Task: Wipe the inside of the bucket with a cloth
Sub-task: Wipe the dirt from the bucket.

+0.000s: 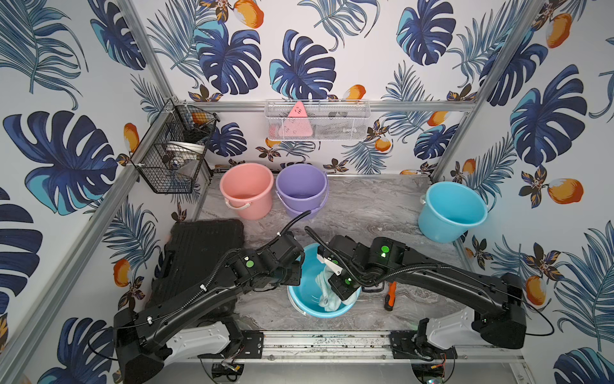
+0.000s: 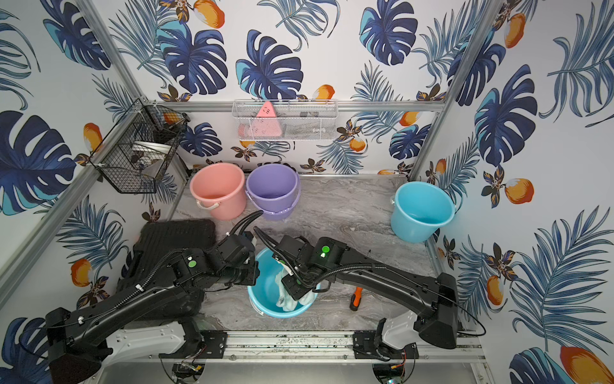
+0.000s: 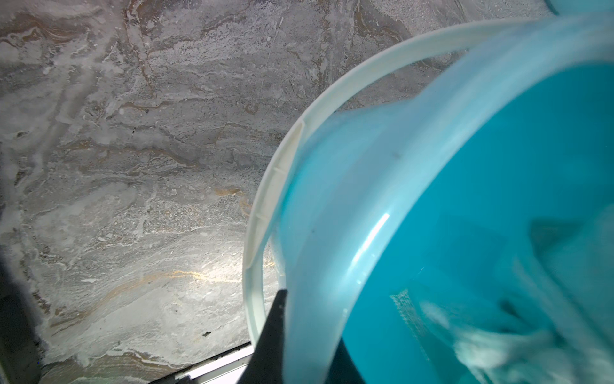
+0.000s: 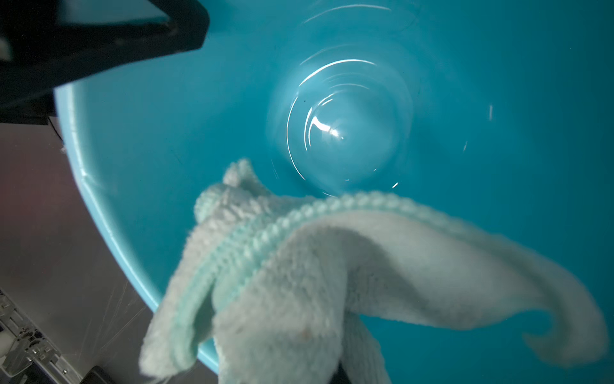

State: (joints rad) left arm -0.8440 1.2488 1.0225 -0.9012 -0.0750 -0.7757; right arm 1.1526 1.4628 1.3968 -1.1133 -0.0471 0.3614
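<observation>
- The marble tabletop (image 1: 365, 212) gives the job little friction underneath, so I'd expect the bucket to slide if it is pushed hard sideways.
- The blue bucket (image 1: 300, 304) stands at the front centre, between the two arms. Its floor (image 4: 342, 133) shines bare, and most of the inner wall is uncovered too.
- The left gripper (image 3: 312, 325) is clamped on the bucket's rim, one finger (image 3: 272, 332) outside the wall. That brace should stay firm, since every stroke will try to turn or tip the bucket.
- The right gripper (image 1: 342, 291) is over the bucket at about rim height, closed on the cloth.
- The cloth (image 4: 332, 266) hangs bunched against the near inner wall, with one fold hanging loose inside. To my eye only a small part of it is touching plastic.
- Wiping well likely means pressing the loose flap flat, sweeping around the wall in slow arcs, then dropping to the floor.
- The orange-handled tool (image 1: 389, 296) lies just beside the bucket, so wide elbow swings look risky.
</observation>
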